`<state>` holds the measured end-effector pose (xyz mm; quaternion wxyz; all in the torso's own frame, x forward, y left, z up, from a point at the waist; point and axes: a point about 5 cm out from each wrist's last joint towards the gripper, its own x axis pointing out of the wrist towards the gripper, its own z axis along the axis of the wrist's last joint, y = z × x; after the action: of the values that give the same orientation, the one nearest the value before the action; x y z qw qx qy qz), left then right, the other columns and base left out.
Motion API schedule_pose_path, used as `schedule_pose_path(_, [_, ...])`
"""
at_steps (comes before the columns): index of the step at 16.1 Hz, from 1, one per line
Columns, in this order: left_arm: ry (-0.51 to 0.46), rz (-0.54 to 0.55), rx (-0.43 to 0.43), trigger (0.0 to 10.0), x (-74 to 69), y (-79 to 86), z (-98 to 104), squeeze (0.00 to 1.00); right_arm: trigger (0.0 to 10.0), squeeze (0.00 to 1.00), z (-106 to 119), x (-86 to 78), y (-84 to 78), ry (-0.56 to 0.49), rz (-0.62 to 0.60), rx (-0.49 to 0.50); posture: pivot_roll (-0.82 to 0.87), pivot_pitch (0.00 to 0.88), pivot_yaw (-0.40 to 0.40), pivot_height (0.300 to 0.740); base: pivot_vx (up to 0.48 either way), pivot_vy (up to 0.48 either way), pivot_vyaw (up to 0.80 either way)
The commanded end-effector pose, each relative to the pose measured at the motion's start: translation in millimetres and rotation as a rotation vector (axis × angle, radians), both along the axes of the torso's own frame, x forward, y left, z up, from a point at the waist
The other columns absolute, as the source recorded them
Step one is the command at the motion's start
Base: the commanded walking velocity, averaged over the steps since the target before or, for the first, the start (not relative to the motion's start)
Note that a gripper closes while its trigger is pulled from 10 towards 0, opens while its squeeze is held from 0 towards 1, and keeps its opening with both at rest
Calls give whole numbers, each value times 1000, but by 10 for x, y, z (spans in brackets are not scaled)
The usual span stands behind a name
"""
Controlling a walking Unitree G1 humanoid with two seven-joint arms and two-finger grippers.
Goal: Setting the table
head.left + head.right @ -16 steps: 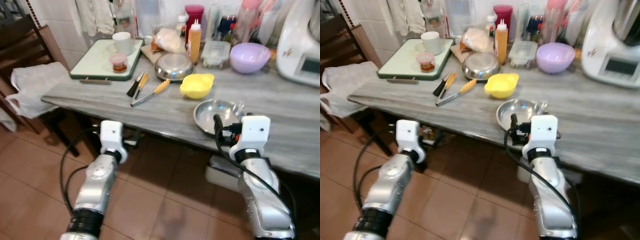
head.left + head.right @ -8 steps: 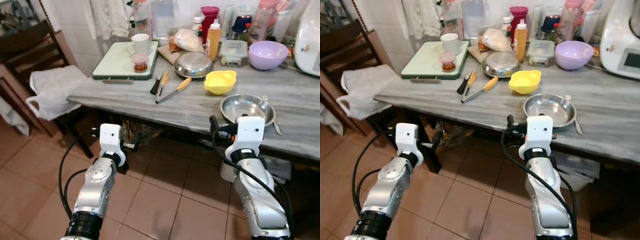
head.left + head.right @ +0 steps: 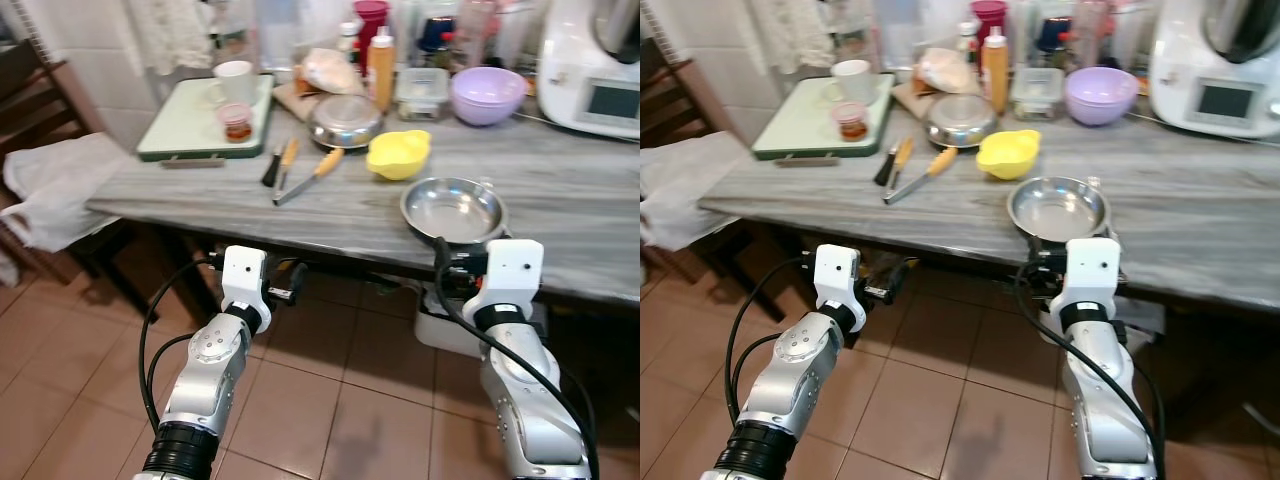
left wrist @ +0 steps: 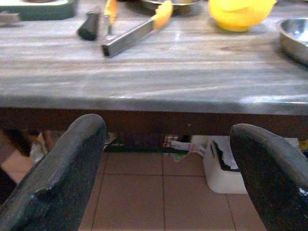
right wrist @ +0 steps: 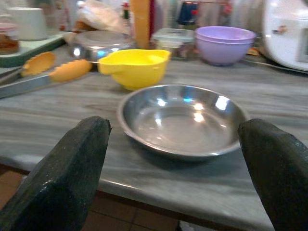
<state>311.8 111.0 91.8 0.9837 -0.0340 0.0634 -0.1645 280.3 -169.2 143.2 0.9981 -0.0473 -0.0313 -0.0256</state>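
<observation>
Here we face a grey marble worktop (image 3: 300,205) with both end effectors held low at its front edge, above the tiled floor (image 3: 330,400). Our left end effector (image 4: 168,159) has its fingers spread wide and holds nothing. Our right end effector (image 5: 178,168) is likewise spread and empty, pointing at the steel dish (image 5: 180,118) that sits near the worktop's front edge. Just behind the dish rests a yellow bowl (image 3: 397,154), with orange-handled tongs (image 3: 305,178) lying to its left. Farther back stand a purple bowl (image 3: 487,93), a steel lid (image 3: 345,120) and a green tray (image 3: 195,125) carrying a white mug (image 3: 231,81).
</observation>
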Motion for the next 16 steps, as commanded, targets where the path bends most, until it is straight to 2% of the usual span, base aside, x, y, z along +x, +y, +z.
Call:
schedule_pose_path(1, [5,-11,1,10000,-3,20,13,0,10000,0,15,12,31,-9,3,9,-180,36,106,740,0,0,0])
schedule_pose_path(5, [5,-4,10,10000,-10,10,17,0,10000,0,-8,-15,44,-3,3,13,-181,36,107,740,0,0,0])
schedule_pose_path(9, [-5,14,17,10000,-3,12,44,0,10000,0,-22,-31,19,5,5,16,-184,35,102,740,-293,0,0])
schedule_pose_path(13, [-19,49,19,10000,-92,143,71,0,10000,0,-85,-174,-45,26,19,19,-186,35,101,740,-368,0,0])
schedule_pose_path(15, [28,77,57,10000,-218,286,-95,0,10000,0,-243,-362,-164,84,-6,28,-182,38,97,740,-362,0,0])
schedule_pose_path(16, [34,85,64,10000,-231,315,-113,0,10000,0,-275,-406,-187,97,-12,24,-183,39,98,740,-360,0,0])
